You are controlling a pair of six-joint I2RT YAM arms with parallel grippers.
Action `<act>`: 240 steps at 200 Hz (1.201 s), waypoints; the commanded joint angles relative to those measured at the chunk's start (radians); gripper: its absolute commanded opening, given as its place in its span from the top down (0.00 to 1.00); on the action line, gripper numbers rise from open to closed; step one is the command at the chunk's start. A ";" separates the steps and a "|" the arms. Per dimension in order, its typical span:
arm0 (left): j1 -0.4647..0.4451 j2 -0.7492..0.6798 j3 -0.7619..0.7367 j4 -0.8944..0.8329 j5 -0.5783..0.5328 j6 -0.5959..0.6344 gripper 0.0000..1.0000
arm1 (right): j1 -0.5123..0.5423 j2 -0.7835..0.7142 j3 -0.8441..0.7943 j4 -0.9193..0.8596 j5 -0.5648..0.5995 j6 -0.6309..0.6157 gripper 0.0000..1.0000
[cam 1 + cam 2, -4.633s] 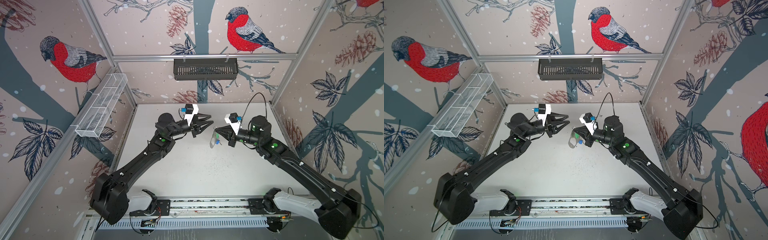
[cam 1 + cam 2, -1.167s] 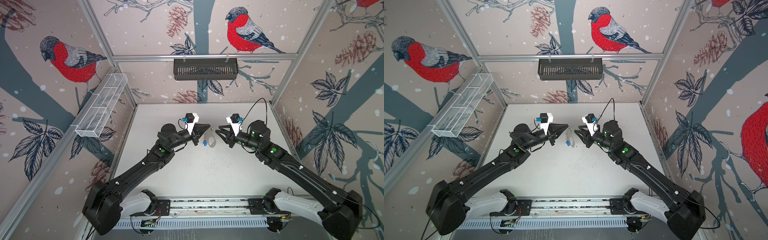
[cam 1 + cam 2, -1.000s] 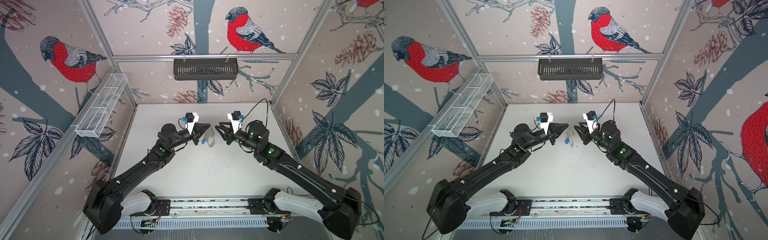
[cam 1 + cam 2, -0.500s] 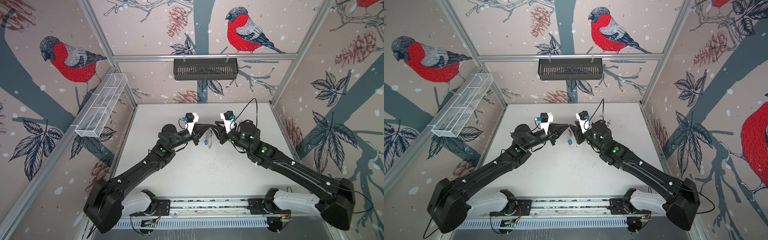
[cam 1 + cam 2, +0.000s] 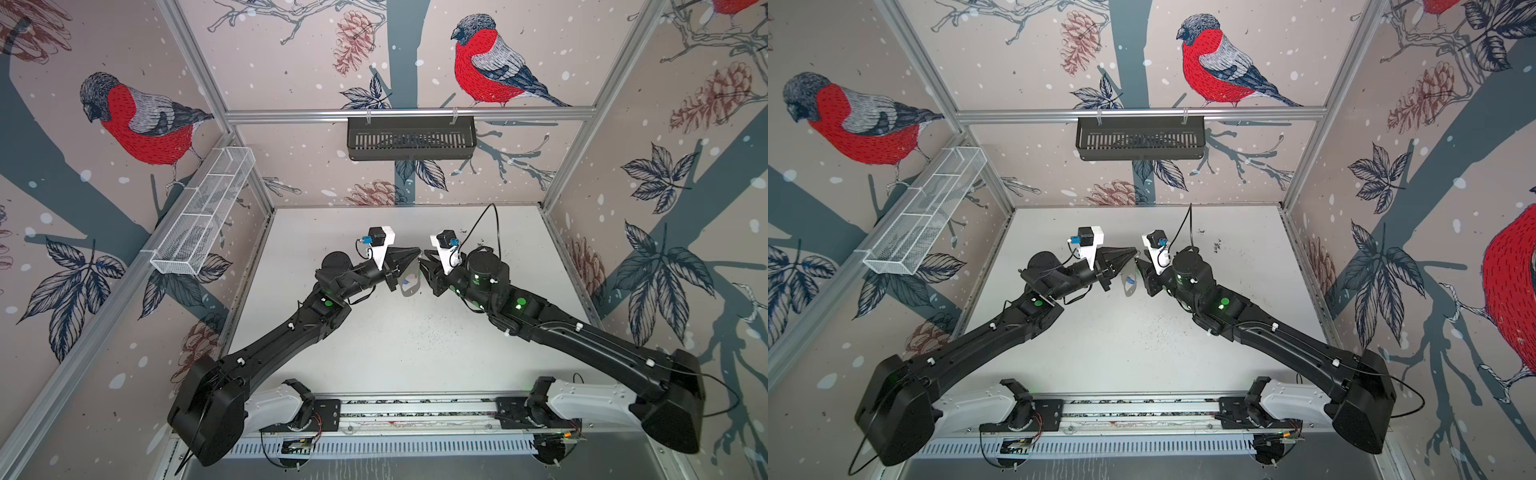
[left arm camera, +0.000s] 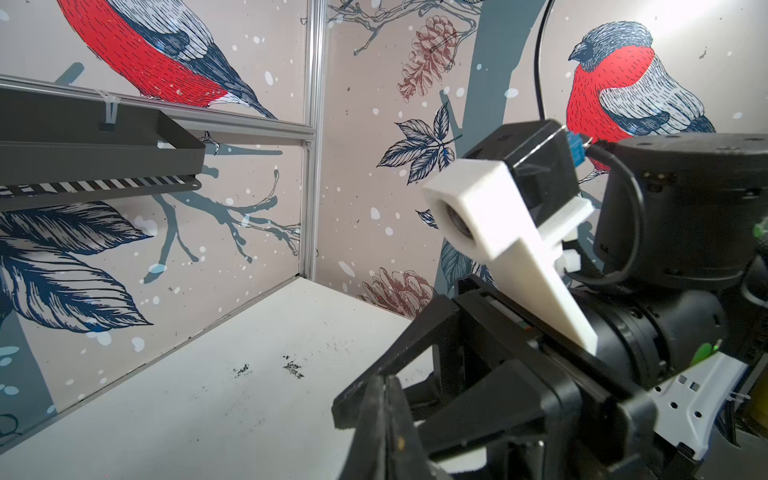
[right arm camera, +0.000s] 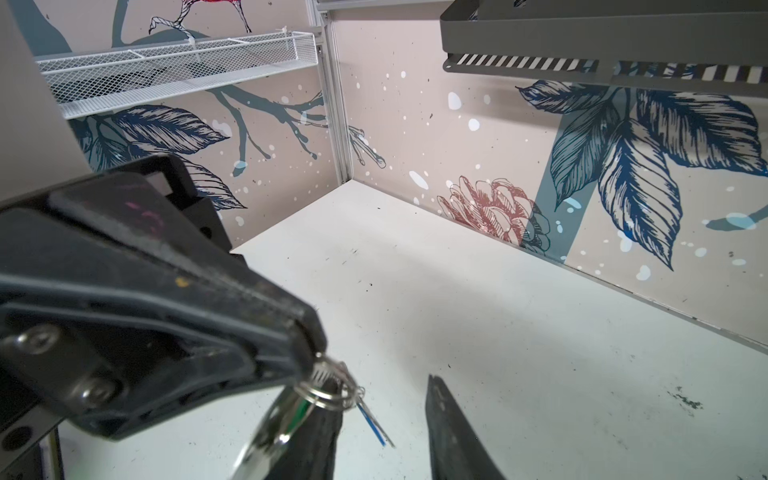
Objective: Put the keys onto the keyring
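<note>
Our right gripper point(image 5: 426, 269), jaws spread, has swung in beside our left gripper point(image 5: 417, 252), whose jaws pinch the flat pale grey D-shaped keyring point(image 5: 409, 289) aloft. A small silver blue-tagged key point(image 5: 406, 282) dangles there; we judge a handover comes next.

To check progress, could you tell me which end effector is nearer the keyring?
Left: the left end effector is shut on the dangling keyring; the right end effector stands open beside it.

White mesh basket point(image 5: 203, 216), black slotted tray point(image 5: 411, 139), white tabletop point(image 5: 415, 345)
</note>
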 commanded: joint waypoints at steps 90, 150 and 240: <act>0.001 0.003 -0.102 0.304 0.026 -0.095 1.00 | 0.007 -0.054 -0.032 0.045 0.094 0.022 0.62; 0.005 0.041 -0.106 0.407 0.091 -0.125 1.00 | -0.033 -0.146 -0.075 0.058 0.008 -0.005 0.77; 0.029 0.112 -0.077 0.552 0.285 -0.214 1.00 | -0.103 -0.245 -0.147 0.066 -0.302 -0.113 0.72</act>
